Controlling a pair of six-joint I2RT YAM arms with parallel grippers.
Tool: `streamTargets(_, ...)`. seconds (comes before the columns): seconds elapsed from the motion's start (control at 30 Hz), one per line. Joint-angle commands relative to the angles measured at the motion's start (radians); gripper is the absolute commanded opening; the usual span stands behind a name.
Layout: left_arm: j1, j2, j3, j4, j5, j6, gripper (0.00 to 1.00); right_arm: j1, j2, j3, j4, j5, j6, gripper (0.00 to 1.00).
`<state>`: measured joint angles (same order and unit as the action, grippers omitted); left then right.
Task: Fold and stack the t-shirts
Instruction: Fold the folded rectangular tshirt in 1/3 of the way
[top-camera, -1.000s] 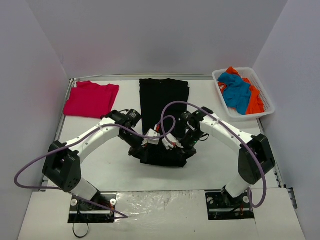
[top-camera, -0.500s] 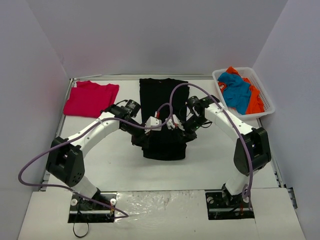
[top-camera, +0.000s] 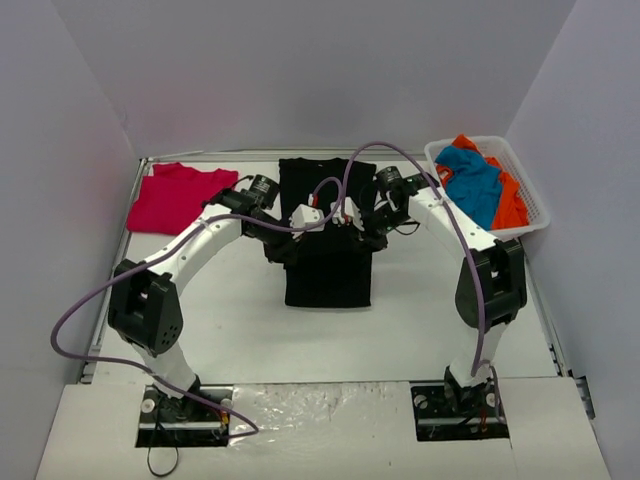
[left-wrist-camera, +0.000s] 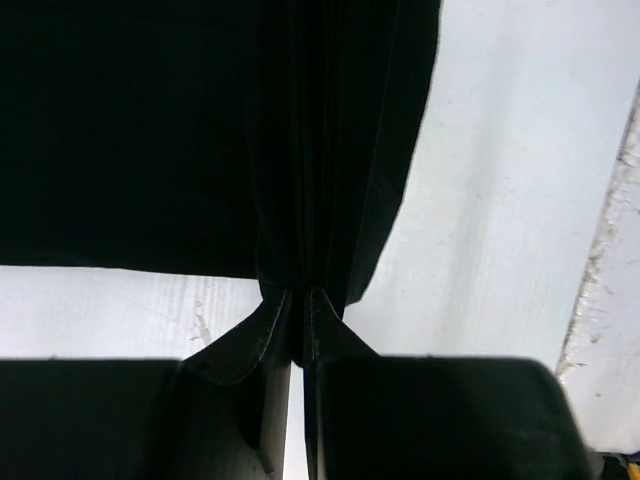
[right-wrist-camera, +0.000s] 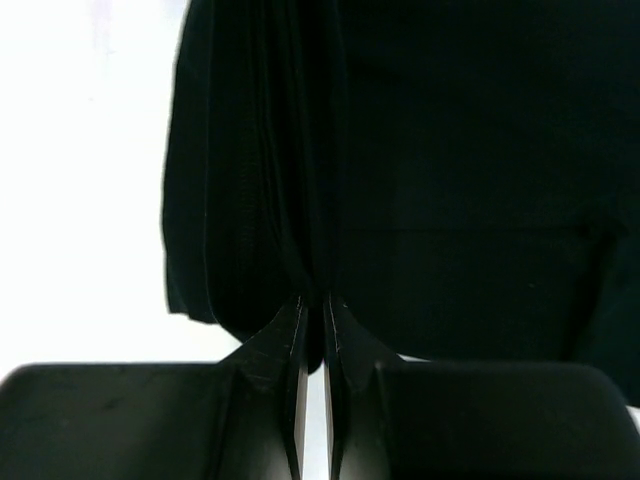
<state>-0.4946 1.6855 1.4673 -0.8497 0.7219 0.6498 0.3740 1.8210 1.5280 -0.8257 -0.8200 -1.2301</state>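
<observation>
White tabletop (top-camera: 440, 300), narrow black t-shirt (top-camera: 328, 280), one end in tight pleats.

black t-shirt (top-camera: 328, 285) middle hidden under arms (top-camera: 198, 243), cropped in both wrist views, orange t-shirt (top-camera: 513, 200) half-buried beneath blue t-shirt (top-camera: 472, 185)

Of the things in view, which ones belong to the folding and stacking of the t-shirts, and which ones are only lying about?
Belong to the job:
- black t-shirt, pinched by the left gripper and the right gripper
- red t-shirt, flat at the far left
- blue t-shirt and orange t-shirt, in the basket

Only there:
- white basket
- purple cables on the arms
</observation>
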Motion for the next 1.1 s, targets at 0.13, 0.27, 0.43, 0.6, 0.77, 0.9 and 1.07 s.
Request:
streamTargets(0.13,0.016,0.071,0.103,-0.005,-0.047,0.022,0.02,-0.046,0.138,0.130,-0.006,0.067,0.050,0.00)
streamTargets(0.27,0.027,0.097,0.134,0.006,-0.064,0.028,0.02,-0.060,0.188,0.185,-0.006,0.074,0.049,0.00)
streamTargets(0.43,0.051,0.137,0.182,0.012,-0.067,0.031,0.02,-0.073,0.245,0.242,-0.004,0.079,0.050,0.00)
streamTargets(0.6,0.062,0.184,0.231,0.003,-0.068,0.043,0.02,-0.081,0.288,0.297,-0.003,0.079,0.054,0.00)
streamTargets(0.77,0.070,0.233,0.237,0.018,-0.084,0.050,0.05,-0.086,0.333,0.346,0.005,0.082,0.063,0.00)
streamTargets(0.9,0.079,0.269,0.248,0.070,-0.131,0.054,0.35,-0.092,0.382,0.374,0.132,0.105,0.151,0.12)
streamTargets(1.07,0.123,0.348,0.379,0.101,-0.205,0.042,0.47,-0.095,0.467,0.454,0.310,0.208,0.290,0.45)
